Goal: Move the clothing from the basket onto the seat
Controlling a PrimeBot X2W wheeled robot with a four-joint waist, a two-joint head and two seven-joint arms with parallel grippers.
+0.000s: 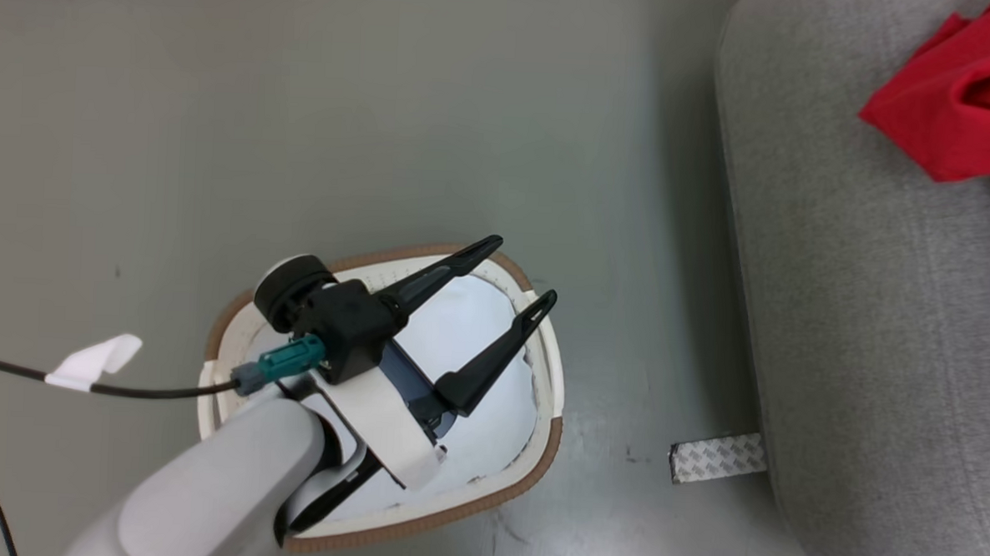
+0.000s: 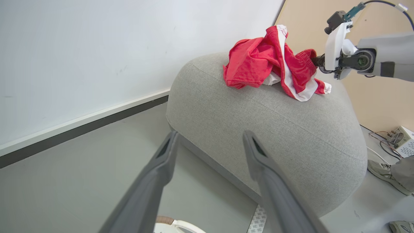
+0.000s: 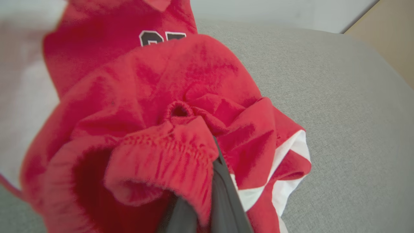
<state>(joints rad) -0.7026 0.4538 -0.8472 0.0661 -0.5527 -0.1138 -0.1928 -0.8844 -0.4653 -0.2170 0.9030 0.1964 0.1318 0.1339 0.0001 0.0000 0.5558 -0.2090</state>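
Here, crumpled red clothing [image 2: 255, 61], white trim, on grey seat [image 2: 275, 129]

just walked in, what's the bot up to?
The right hand is shut on the red clothing, which lies heaped on the grey seat. The left hand hangs open over the basket on the floor; what shows of its inside is a pale pad.

You are working in a lab: loose thin wires [image 2: 377, 137] and a pale electronics box [image 2: 402, 136] are lying on bare grey floor [image 2: 81, 187].
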